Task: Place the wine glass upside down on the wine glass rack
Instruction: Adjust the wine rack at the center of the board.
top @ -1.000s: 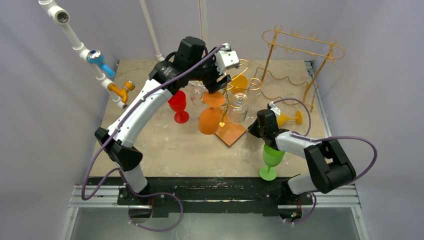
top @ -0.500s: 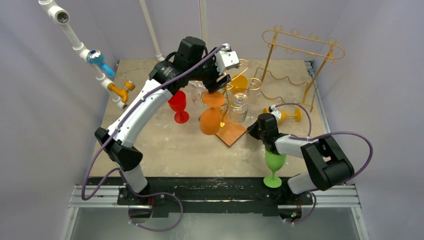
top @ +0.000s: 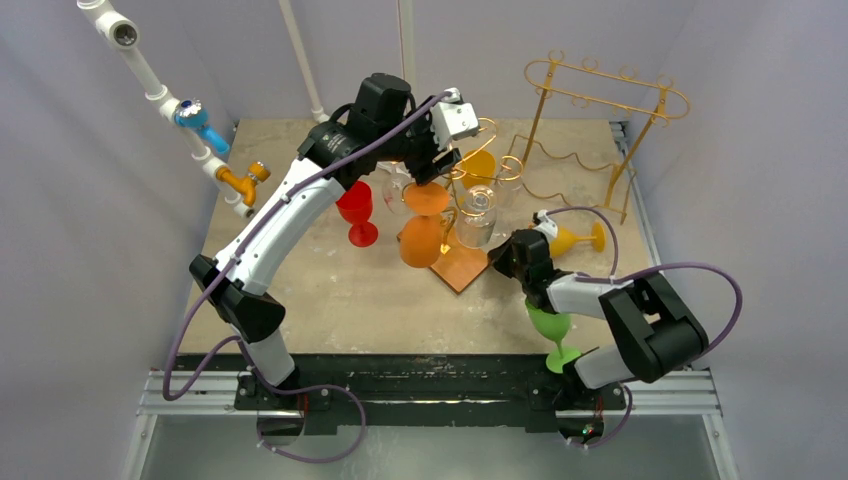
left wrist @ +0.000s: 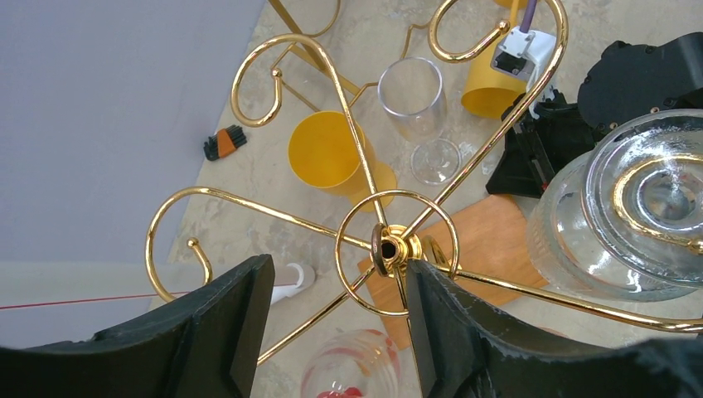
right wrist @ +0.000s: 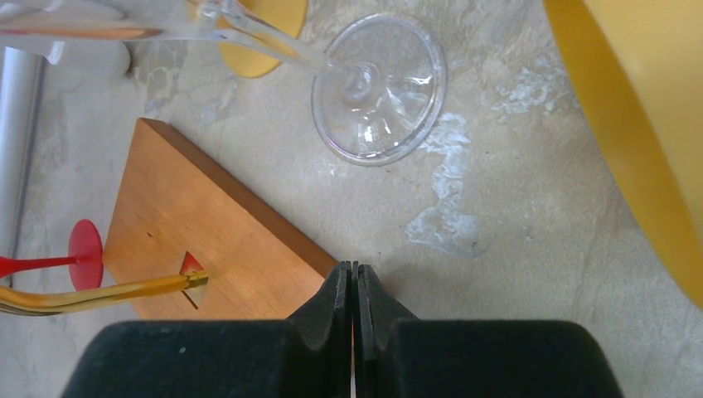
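Note:
The gold wine glass rack [top: 470, 180] stands on a wooden base [top: 462, 266] at mid-table. An orange wine glass [top: 422, 235] and a clear glass [top: 476, 214] hang on it upside down. My left gripper [top: 437, 172] is open above the rack. In the left wrist view its jaws [left wrist: 336, 311] straddle the rack's centre hub [left wrist: 390, 246], holding nothing. My right gripper [top: 503, 262] is shut and empty, low by the base's right corner [right wrist: 207, 240]. A green wine glass [top: 550, 325] stands tilted under the right forearm.
A red wine glass [top: 357, 212] stands left of the rack. A yellow cup [left wrist: 327, 153] and a clear upright glass [left wrist: 414, 99] stand behind it. A yellow glass [top: 578, 237] lies on its side at the right. A second gold rack [top: 600, 100] stands at back right.
My right gripper has slid a little left and away, towards the wooden base. The green glass beneath the arm has tilted, its foot moving right and nearer. The left arm holds still.

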Robot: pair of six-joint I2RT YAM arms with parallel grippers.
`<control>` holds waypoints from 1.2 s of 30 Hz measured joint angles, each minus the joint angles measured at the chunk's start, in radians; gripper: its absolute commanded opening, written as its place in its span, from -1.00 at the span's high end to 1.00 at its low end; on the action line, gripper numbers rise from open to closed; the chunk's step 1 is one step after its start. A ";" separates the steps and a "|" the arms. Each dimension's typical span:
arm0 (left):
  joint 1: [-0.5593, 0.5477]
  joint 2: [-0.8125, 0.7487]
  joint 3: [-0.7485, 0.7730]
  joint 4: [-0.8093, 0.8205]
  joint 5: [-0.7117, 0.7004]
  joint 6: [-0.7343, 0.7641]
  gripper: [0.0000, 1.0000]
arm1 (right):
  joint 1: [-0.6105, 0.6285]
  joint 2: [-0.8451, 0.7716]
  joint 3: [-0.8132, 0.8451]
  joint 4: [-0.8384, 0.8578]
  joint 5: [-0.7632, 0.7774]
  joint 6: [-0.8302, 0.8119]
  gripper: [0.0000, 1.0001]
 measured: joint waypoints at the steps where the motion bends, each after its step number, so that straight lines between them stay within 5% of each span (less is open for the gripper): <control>1: 0.000 0.000 0.000 0.000 0.000 0.000 -0.25 | 0.011 0.000 0.000 0.006 0.012 0.002 1.00; 11: 0.000 -0.001 0.000 -0.009 0.000 0.004 -0.16 | 0.105 -0.015 -0.027 0.043 0.070 0.038 1.00; 20: -0.006 -0.002 0.000 -0.033 0.001 0.027 0.19 | 0.172 -0.063 -0.058 0.022 0.069 0.058 1.00; 36: -0.006 -0.002 0.000 -0.047 0.000 0.061 0.27 | 0.275 -0.056 -0.058 0.015 0.120 0.097 1.00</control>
